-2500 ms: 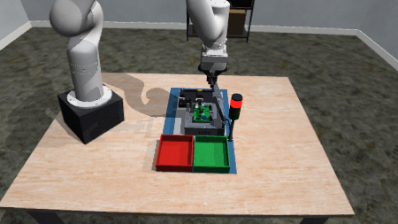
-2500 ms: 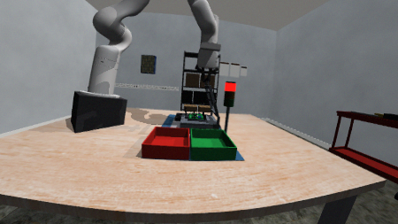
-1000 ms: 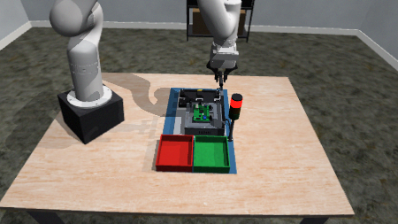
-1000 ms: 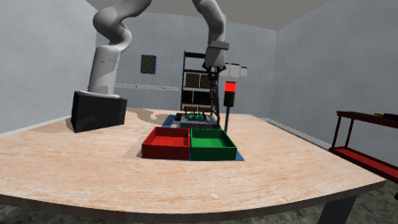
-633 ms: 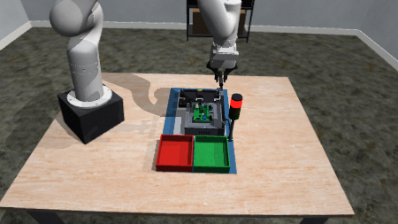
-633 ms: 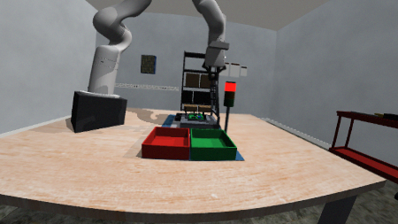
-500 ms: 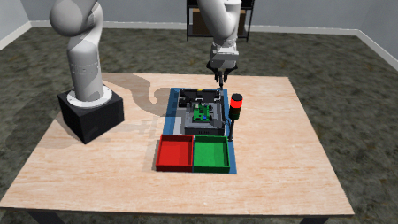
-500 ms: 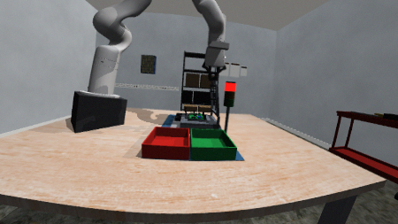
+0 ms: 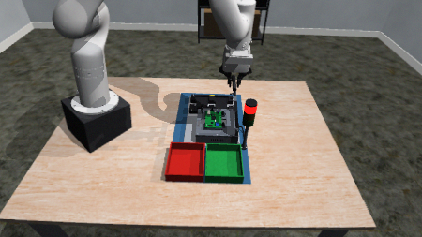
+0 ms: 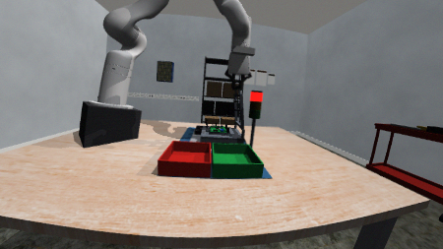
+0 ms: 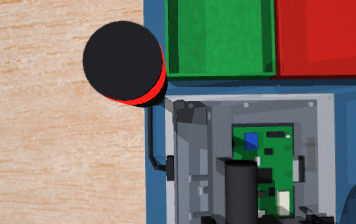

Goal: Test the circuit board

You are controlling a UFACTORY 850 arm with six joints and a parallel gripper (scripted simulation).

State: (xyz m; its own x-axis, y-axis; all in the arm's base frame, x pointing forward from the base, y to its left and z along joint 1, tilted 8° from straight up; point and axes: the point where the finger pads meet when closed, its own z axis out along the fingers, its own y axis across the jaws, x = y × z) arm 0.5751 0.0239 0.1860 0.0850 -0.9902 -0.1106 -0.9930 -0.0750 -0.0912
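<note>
Green rectangular circuit board (image 9: 213,119) (image 10: 218,129) (image 11: 281,165) is in the open grey box-shaped tester (image 9: 217,139) (image 10: 221,138) (image 11: 325,150), component side up; can't tell whether the pins are through its holes. Tester sits on a flat blue mat (image 9: 177,134) (image 10: 267,173) (image 11: 153,197), on a table with a pale wood-grain top (image 9: 300,174) (image 10: 305,183) (image 11: 70,165). Red square open-top bin (image 9: 186,161) (image 10: 185,158) (image 11: 320,30) and matching green bin (image 9: 224,162) (image 10: 236,159) (image 11: 222,37) are side by side, both hard-edged and thin-walled. Smooth light-grey arm (image 9: 89,73) (image 10: 116,77) rises from a black block base, arches over, and its wrist drops almost vertical at the tester's far right. Black gripper (image 9: 234,89) (image 10: 237,89) points down there, fingers parted by a modest gap, nothing gripped. Contact with the tester: can't tell. Cylindrical signal tower (image 9: 250,109) (image 10: 255,104) (image 11: 122,62) is lit red on a thin black pole. Wrist view alone resolves the blue block and pale connectors on the board, plus a black cylinder (image 11: 241,192) masking part of it; tower shows there mostly as a round black cap. Exterior view adds a red metal cart (image 10: 413,130) off to the side, out of frame in the top view.
</note>
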